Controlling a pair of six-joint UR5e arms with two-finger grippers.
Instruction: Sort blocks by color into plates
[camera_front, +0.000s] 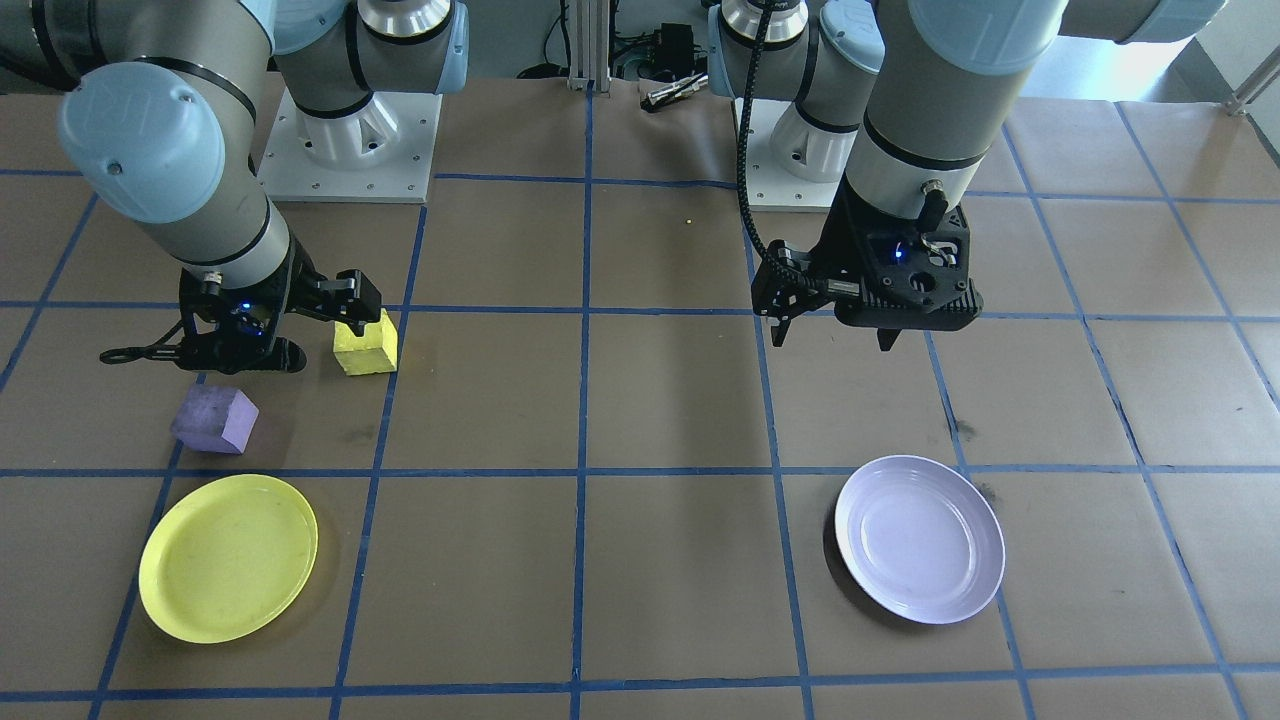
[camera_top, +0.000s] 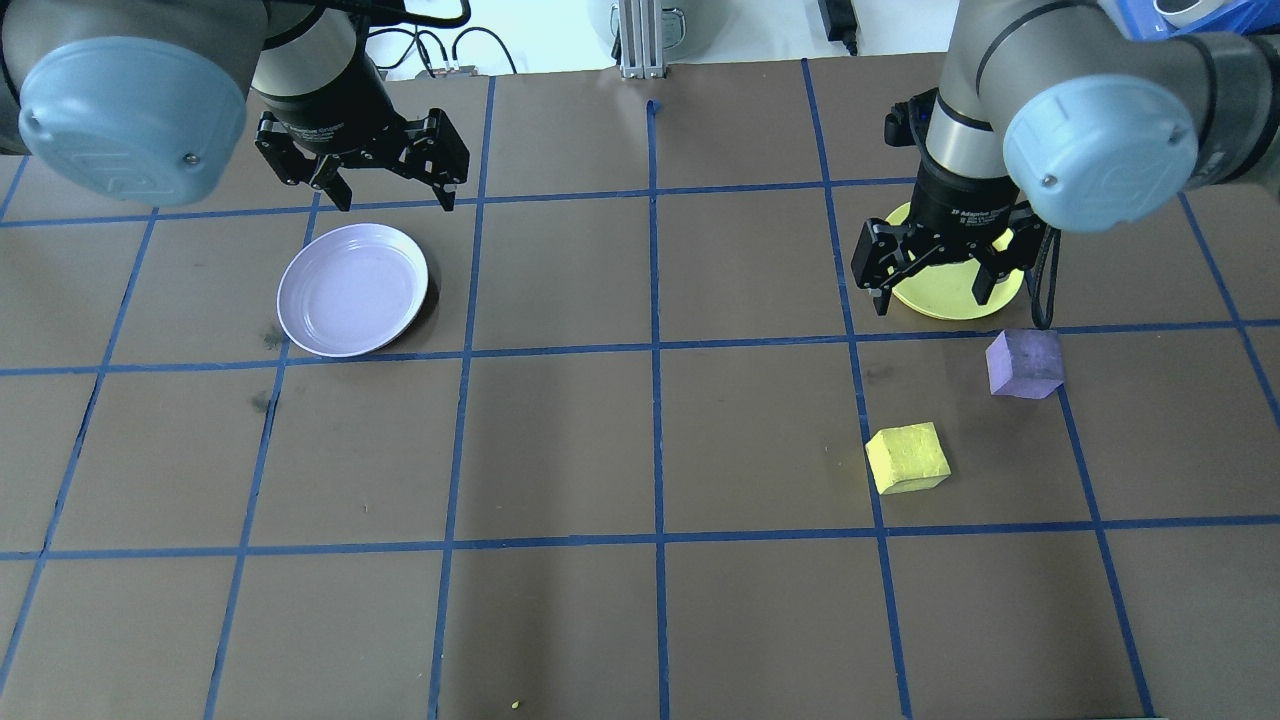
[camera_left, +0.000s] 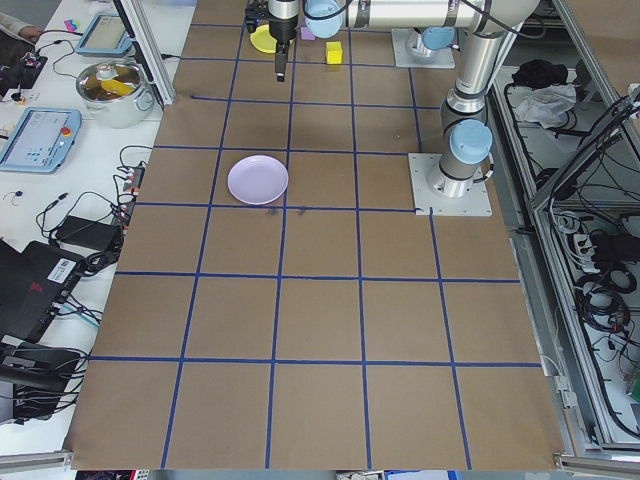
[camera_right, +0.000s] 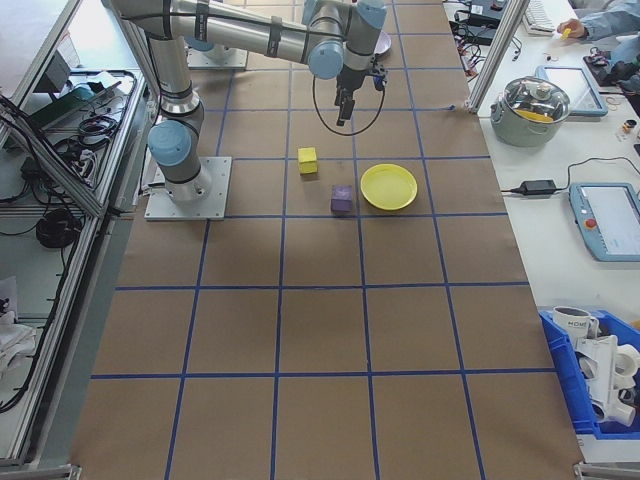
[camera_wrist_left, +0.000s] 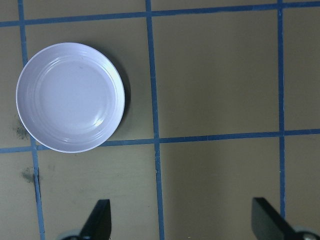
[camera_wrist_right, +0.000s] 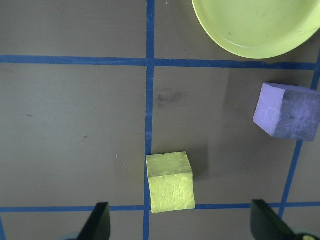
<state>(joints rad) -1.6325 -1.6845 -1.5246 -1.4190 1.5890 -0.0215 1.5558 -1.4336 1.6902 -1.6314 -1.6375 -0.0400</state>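
The yellow block (camera_top: 907, 458) and the purple block (camera_top: 1023, 363) both lie on the brown table, a short way apart. The yellow plate (camera_top: 955, 295) lies beyond them, partly hidden by my right gripper (camera_top: 930, 298). That gripper hangs open and empty above the table. In the right wrist view the yellow block (camera_wrist_right: 170, 182) sits between and just ahead of the fingers (camera_wrist_right: 100, 222), with the purple block (camera_wrist_right: 286, 117) and the yellow plate (camera_wrist_right: 260, 25) further on. The lavender plate (camera_top: 352, 290) is empty. My left gripper (camera_top: 395, 200) hovers open and empty past the plate's far edge.
Blue tape lines (camera_top: 655, 350) divide the table into squares. The two arm bases (camera_front: 345, 150) stand at the robot's edge. Side benches hold a metal pot (camera_right: 540, 105), tablets and cables; a blue bin (camera_right: 600, 370) sits at the right bench.
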